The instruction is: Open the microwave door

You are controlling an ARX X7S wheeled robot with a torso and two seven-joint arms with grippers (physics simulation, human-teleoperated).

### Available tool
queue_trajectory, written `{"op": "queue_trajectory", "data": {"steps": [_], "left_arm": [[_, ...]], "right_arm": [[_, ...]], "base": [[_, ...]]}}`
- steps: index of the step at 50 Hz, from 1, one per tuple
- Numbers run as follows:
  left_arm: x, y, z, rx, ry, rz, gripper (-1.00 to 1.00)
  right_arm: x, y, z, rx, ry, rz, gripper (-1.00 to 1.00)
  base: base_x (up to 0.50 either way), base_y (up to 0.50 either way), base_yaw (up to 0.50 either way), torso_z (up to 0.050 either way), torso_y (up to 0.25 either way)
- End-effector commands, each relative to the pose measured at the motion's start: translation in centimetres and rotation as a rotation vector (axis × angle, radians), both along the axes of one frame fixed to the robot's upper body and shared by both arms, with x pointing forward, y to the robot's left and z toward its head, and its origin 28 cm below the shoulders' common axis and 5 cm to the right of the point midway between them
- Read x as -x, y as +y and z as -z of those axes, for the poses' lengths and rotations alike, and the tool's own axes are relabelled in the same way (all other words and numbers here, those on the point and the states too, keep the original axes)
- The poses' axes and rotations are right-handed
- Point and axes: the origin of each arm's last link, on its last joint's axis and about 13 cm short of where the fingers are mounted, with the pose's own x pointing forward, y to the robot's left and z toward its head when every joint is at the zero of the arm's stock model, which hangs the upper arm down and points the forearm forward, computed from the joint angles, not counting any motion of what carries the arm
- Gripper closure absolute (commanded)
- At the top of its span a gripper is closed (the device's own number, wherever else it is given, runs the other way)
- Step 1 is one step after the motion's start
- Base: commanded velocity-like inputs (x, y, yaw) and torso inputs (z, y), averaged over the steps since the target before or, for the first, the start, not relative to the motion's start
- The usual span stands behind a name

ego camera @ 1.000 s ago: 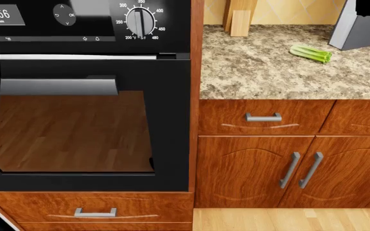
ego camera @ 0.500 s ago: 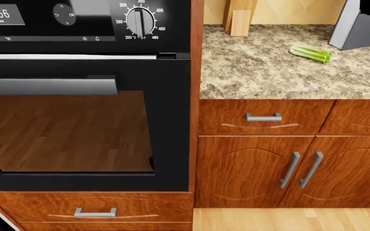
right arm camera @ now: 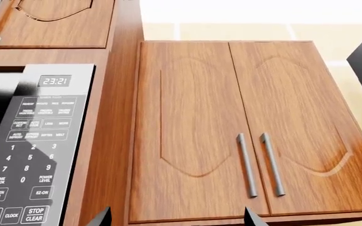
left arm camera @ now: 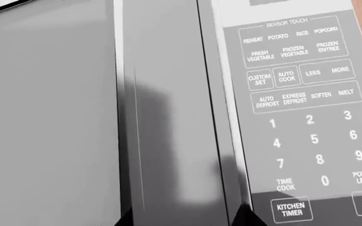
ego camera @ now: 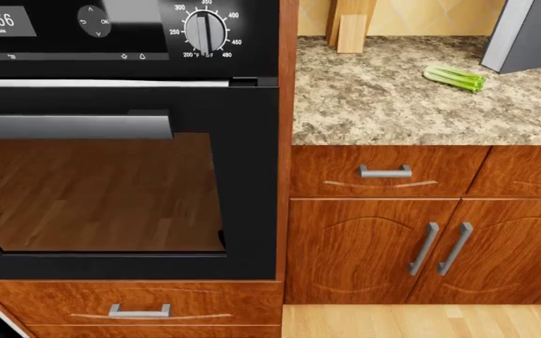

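The microwave door (left arm camera: 49, 117) fills the left wrist view as a flat dark-grey panel. A vertical darker band (left arm camera: 168, 141) runs along its side beside the keypad (left arm camera: 307, 117). My left gripper (left arm camera: 186, 219) is open and very close to the door, its two dark fingertips (left arm camera: 126, 219) standing either side of that band. My right gripper (right arm camera: 179, 220) is open and empty, facing a wooden wall cabinet (right arm camera: 193, 132). The microwave's control panel (right arm camera: 33, 150) lies to one side of it. The head view shows neither the microwave nor the grippers.
The head view shows a black wall oven (ego camera: 110, 190) with a silver bar handle. Beside it is a granite counter (ego camera: 383, 98) with celery (ego camera: 455, 77), wooden boards (ego camera: 351, 28) and a grey slanted object (ego camera: 529, 35). Drawers and cabinet doors (ego camera: 374, 239) sit below.
In the head view a dark shape at the left edge has slid out of sight to the left. Another dark shape at the top right has shifted slightly.
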Motion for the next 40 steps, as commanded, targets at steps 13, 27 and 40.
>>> {"op": "queue_trajectory", "data": {"steps": [13, 27, 40], "left_arm": [[9.8, -0.6, -1.3, -0.066, -0.204, 0.136, 1.00], [11.9, -0.6, -1.8, -0.071, -0.238, 0.167, 1.00], [11.8, -0.4, -1.7, -0.067, -0.238, 0.167, -1.00]], "right_arm": [[0.2, 0.2, -0.3, 0.005, -0.004, 0.000, -1.00], [0.2, 0.2, -0.6, 0.008, -0.007, -0.001, -1.00], [0.1, 0.3, -0.5, 0.011, -0.004, -0.003, -1.00]], "base": [[0.00, 0.00, 0.00, 0.002, 0.005], [0.00, 0.00, 0.00, 0.002, 0.005], [0.00, 0.00, 0.00, 0.002, 0.006]]}}
